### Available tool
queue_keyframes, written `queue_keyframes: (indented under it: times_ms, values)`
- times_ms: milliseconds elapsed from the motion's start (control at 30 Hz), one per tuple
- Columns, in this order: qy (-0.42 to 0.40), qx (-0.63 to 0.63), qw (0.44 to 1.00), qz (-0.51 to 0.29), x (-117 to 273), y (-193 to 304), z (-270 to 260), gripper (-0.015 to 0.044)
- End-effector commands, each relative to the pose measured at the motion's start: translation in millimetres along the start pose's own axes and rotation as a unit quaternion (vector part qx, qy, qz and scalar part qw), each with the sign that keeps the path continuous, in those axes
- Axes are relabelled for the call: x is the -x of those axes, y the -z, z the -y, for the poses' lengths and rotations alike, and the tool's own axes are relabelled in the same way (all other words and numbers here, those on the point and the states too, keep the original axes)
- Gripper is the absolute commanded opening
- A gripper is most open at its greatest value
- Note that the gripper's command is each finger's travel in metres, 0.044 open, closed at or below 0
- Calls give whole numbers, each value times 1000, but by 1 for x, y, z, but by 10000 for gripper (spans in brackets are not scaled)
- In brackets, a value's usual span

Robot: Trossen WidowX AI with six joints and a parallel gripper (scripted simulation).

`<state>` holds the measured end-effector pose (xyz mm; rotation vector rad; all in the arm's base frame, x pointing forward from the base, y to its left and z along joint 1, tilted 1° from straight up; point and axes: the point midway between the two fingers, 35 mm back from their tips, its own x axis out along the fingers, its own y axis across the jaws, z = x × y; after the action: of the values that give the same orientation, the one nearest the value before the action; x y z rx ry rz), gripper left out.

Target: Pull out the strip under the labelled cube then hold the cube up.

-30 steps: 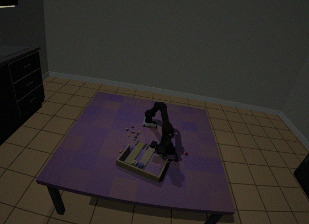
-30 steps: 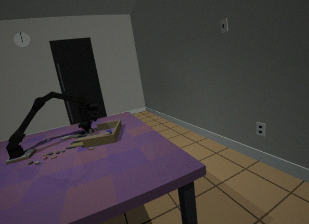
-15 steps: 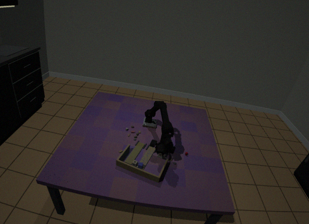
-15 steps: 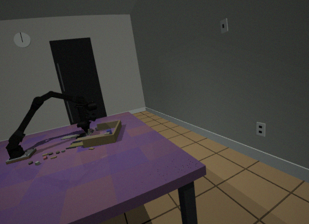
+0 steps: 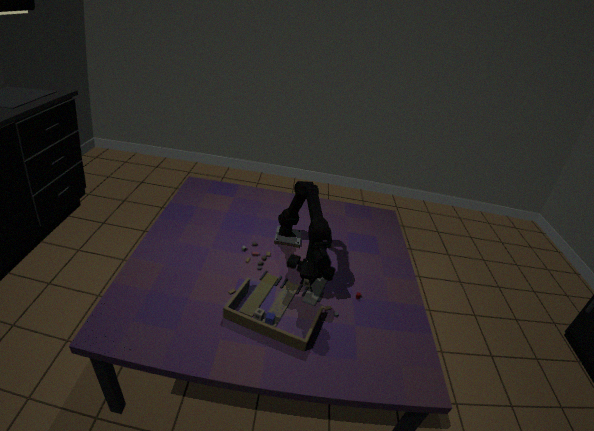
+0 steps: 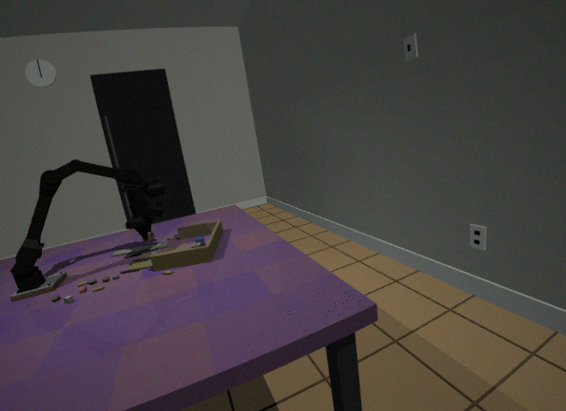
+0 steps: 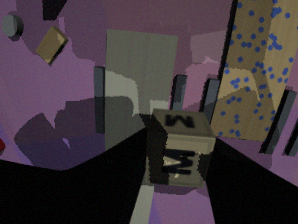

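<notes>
My gripper [image 5: 306,285] [image 6: 150,237] [image 7: 176,137] is shut on the labelled cube [image 7: 184,160], a pale cube with a dark M on two visible faces, and holds it above the table. A plain grey-green strip [image 7: 137,60] [image 5: 314,292] lies flat beyond and below the cube, outside the tray's open side. A blue-dotted wooden strip [image 7: 250,95] lies to the right in the wrist view. In the top view, two strips, a left one [image 5: 261,294] and a middle one [image 5: 284,304], run into the tray.
The wooden tray [image 5: 265,329] [image 6: 183,258] has low walls and holds a white cube [image 5: 258,313] and a blue cube [image 5: 270,318]. Dark guide rails [image 7: 100,100] [image 7: 210,97] flank the strips. A red piece [image 5: 358,295] and several small scraps lie on the table.
</notes>
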<state>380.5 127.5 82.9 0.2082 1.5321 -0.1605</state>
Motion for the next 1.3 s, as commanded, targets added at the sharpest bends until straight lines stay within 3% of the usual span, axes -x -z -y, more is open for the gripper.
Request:
queue_keyframes:
  times_ms: [0,1000,1267]
  values:
    - [-1,3,1000,-2,2,6,3,0]
    - [1,3,1000,-5,2,83,52,0]
    - [1,3,1000,-5,36,82,52,0]
